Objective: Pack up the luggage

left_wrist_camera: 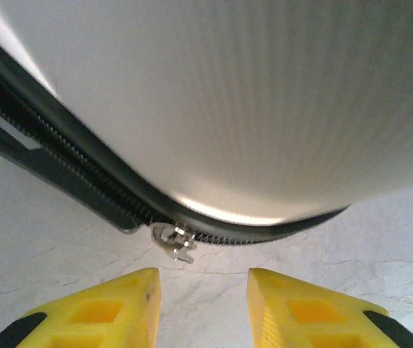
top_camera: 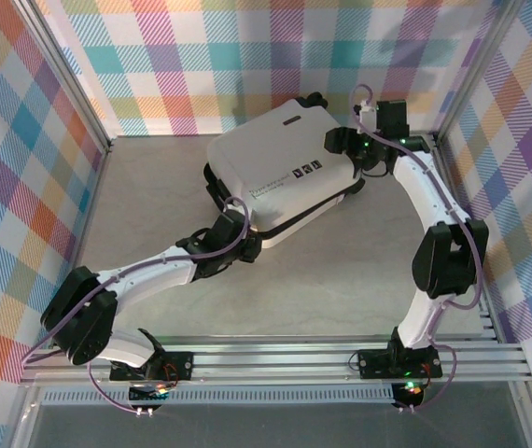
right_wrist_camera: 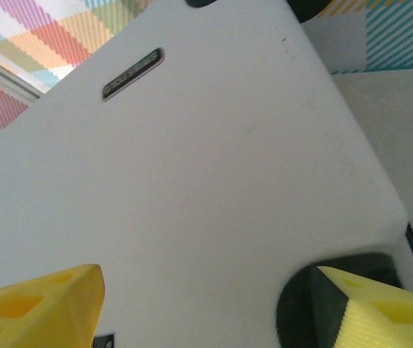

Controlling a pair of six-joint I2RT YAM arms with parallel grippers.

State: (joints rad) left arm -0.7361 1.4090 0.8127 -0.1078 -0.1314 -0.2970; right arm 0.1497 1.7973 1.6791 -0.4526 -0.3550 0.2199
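The luggage point(top_camera: 280, 154) is a white hard-shell suitcase lying flat and closed at the back middle of the table. My left gripper point(top_camera: 235, 224) is at its near left corner. In the left wrist view that gripper point(left_wrist_camera: 203, 279) is open, with only bare table between its yellow fingers. The metal zipper pull point(left_wrist_camera: 174, 239) hangs from the black zipper band point(left_wrist_camera: 83, 174) just ahead of the left finger, apart from it. My right gripper point(top_camera: 343, 145) hovers at the suitcase's right end. It point(right_wrist_camera: 210, 272) is open wide over the white shell point(right_wrist_camera: 192, 181), beside a black wheel point(right_wrist_camera: 297, 308).
The grey table point(top_camera: 154, 187) stretches left of and in front of the suitcase. Plaid walls point(top_camera: 23, 140) close in the left, back and right sides. An aluminium rail point(top_camera: 275, 359) carrying both arm bases runs along the near edge.
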